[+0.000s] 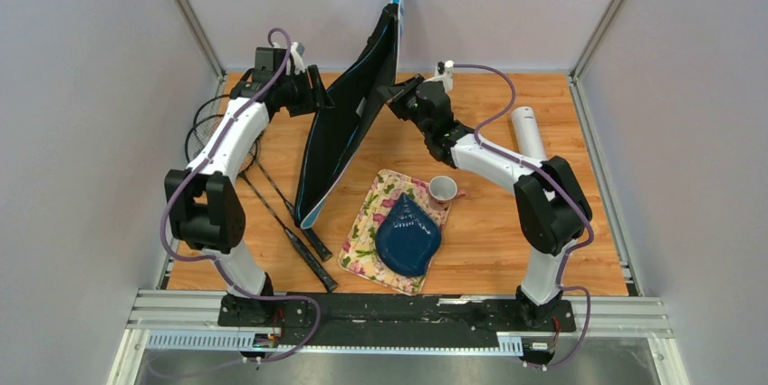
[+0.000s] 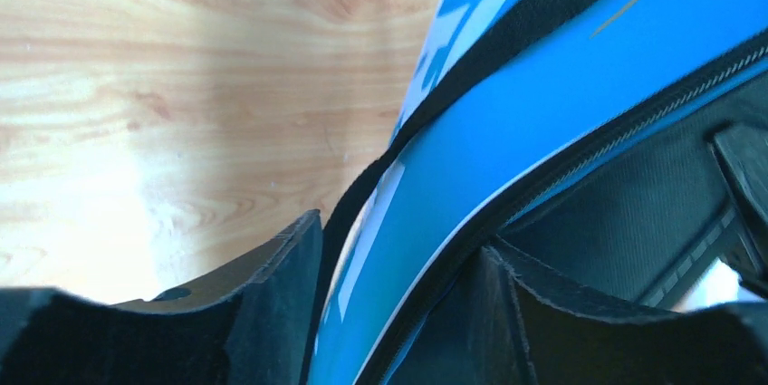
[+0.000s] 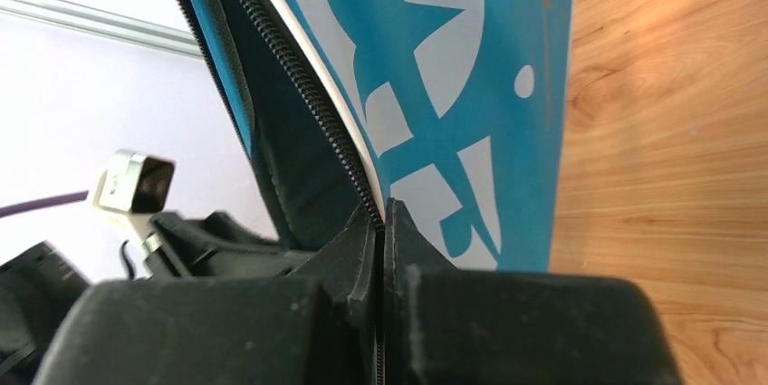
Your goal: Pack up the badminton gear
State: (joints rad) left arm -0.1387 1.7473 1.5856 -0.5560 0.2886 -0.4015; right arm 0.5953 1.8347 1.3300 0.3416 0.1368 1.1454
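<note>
The long blue racket bag (image 1: 349,131) stands on end in the middle of the table, its mouth unzipped. My right gripper (image 1: 391,95) is shut on the bag's zipper edge (image 3: 299,68), its fingertips pinched together on it (image 3: 381,222). My left gripper (image 1: 319,95) is at the bag's other flap, and its fingers stand apart with the blue flap (image 2: 543,104) passing between them (image 2: 398,303). Two black rackets (image 1: 290,222) lie on the table at the left, under my left arm. A long white tube (image 1: 528,131) lies at the back right.
A floral cloth (image 1: 367,235) with a dark blue plate (image 1: 409,235) on it lies front centre. A small white cup (image 1: 442,188) stands on the cloth's far corner. Walls close in the wooden table (image 1: 507,249) on three sides.
</note>
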